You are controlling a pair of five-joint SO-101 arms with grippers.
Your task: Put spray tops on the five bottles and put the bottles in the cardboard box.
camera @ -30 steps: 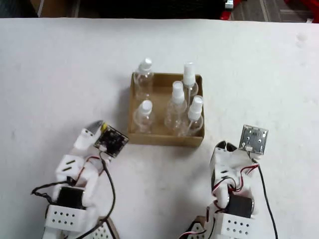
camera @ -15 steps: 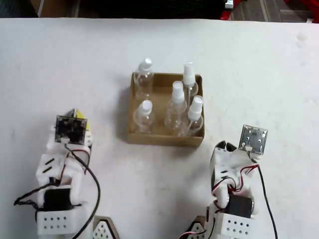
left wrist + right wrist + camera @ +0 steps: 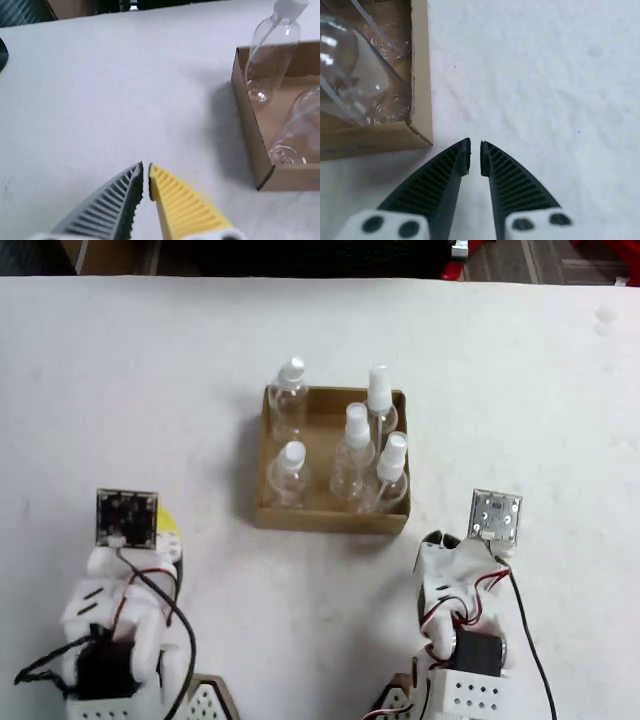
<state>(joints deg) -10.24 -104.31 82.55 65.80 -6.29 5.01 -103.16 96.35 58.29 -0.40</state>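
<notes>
Your left arm has swung back, well clear of the cardboard box (image 3: 330,519), and its left gripper (image 3: 145,170) is clenched on nothing above the table (image 3: 120,370). Your right gripper (image 3: 474,149) is likewise closed and empty, near the box's corner. All five bottles (image 3: 354,454) stand inside the box, spray tops (image 3: 357,419) on.

A white table (image 3: 140,350) carries one shallow, open-topped cardboard box (image 3: 330,517), resting flat on its surface near the middle, well short of the far edge.
</notes>
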